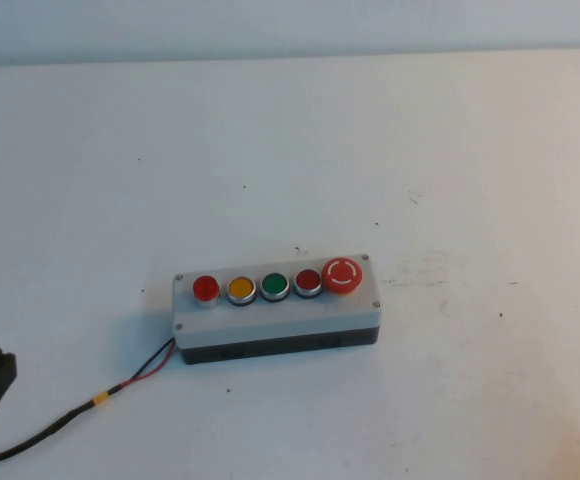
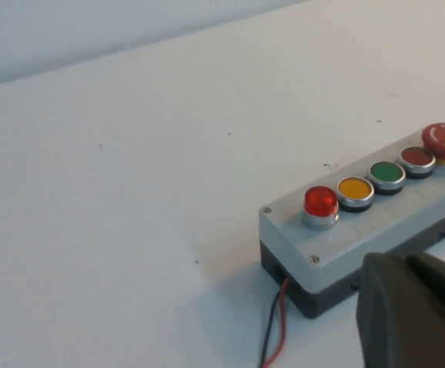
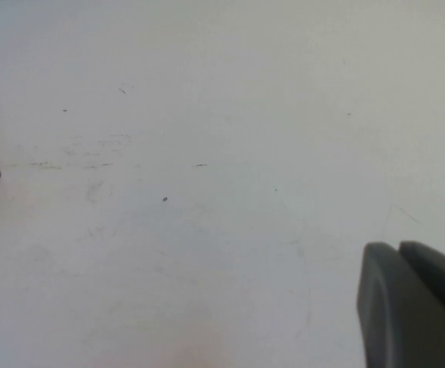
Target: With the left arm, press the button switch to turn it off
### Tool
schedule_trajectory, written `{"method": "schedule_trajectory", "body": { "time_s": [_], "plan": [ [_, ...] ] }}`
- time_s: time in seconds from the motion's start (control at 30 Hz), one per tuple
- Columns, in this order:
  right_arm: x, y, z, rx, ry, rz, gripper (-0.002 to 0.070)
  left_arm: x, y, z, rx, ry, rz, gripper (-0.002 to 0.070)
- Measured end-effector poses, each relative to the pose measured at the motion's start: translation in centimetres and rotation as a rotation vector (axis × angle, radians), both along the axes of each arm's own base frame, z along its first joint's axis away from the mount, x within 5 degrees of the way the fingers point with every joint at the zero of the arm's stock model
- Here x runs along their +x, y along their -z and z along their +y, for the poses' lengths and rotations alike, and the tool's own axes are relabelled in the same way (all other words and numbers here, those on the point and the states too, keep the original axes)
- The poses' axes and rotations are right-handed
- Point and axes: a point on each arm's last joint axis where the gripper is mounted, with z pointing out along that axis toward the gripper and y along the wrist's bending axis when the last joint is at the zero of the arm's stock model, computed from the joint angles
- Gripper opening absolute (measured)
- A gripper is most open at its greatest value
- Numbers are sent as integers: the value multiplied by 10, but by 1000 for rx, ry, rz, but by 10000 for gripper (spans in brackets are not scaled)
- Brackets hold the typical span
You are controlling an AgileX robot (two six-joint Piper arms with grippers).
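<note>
White table (image 1: 290, 150), plain wall behind. Button switch (image 1: 206, 289) glowing at cable end of grey box (image 1: 275, 318). Your left gripper (image 2: 414, 310) raised beside box, fingers together for poking. Right gripper (image 3: 414, 303) well clear; fingers together.

Your high view looked down at the counter (image 1: 290, 150) from the robot's side. Your left wrist view sat close to the grey box (image 2: 337, 245), shared with the high view. Your right wrist view faced mostly bare counter, catching only the box's corner.
</note>
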Motion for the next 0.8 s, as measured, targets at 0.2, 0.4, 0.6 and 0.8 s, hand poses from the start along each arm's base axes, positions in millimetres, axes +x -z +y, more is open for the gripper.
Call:
{"method": "schedule_trajectory", "body": {
  "time_s": [0.2, 0.4, 0.6, 0.8],
  "plan": [
    [0, 0, 0, 0, 0, 0, -16, 1, 32, 3, -73, -43, -244, -3],
    [0, 0, 0, 0, 0, 0, -16, -11, 62, 20, -160, -241, -467, -3],
    [0, 0, 0, 0, 0, 0, -16, -11, 80, 23, -189, -314, -401, -3],
    [0, 0, 0, 0, 0, 0, -16, -13, 107, 23, -99, -316, -107, -3]
  ]
}}
